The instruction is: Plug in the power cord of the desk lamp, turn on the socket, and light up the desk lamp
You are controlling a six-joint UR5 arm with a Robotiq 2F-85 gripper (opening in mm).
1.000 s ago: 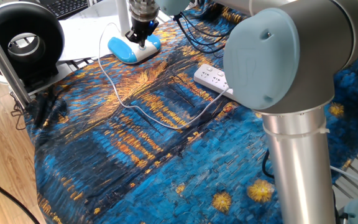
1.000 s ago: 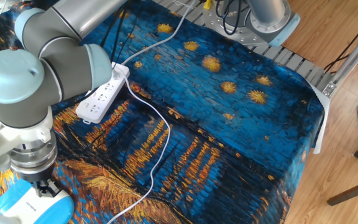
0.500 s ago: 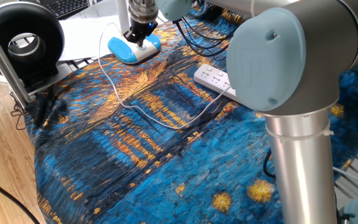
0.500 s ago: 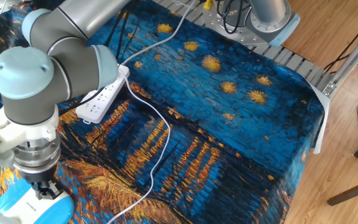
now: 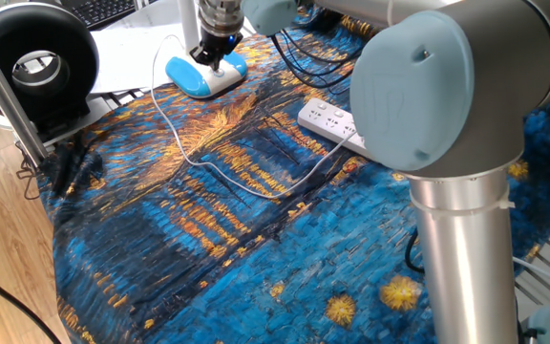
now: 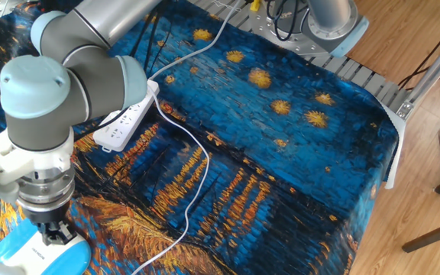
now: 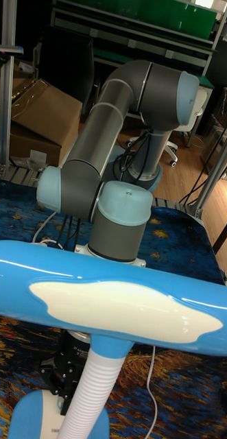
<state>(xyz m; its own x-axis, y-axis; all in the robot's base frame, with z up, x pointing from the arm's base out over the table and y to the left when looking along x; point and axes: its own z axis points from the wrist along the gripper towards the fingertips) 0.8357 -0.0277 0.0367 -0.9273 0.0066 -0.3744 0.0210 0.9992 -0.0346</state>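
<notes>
The desk lamp's light-blue base [image 5: 201, 78] with its white top lies at the far side of the painted cloth. My gripper [image 5: 215, 60] points down at a tilt on the white top, fingers shut, holding nothing. From the other side, the gripper [image 6: 53, 231] sits on the base [image 6: 26, 249]. The lamp's blue head [image 7: 106, 302] and ribbed white stem [image 7: 92, 398] fill the tall view. The power cord [image 5: 220, 175] snakes from the base toward the socket [image 5: 325, 118], a white strip also seen beside my arm [image 6: 127, 119]. The cord's plug end is hidden behind my arm.
A black round fan-like device [image 5: 32, 61] and a metal pole [image 5: 3, 81] stand at the left. Black cables [image 5: 306, 50] trail behind the strip, and the strip's thick white cable [image 6: 218, 32] runs off toward the arm's mount [image 6: 328, 17]. Cardboard boxes [image 7: 38, 116] sit beyond the table.
My arm's elbow and wrist have shifted slightly sideways. The gripper has stayed on the lamp base, and the cord and strip have not moved.
</notes>
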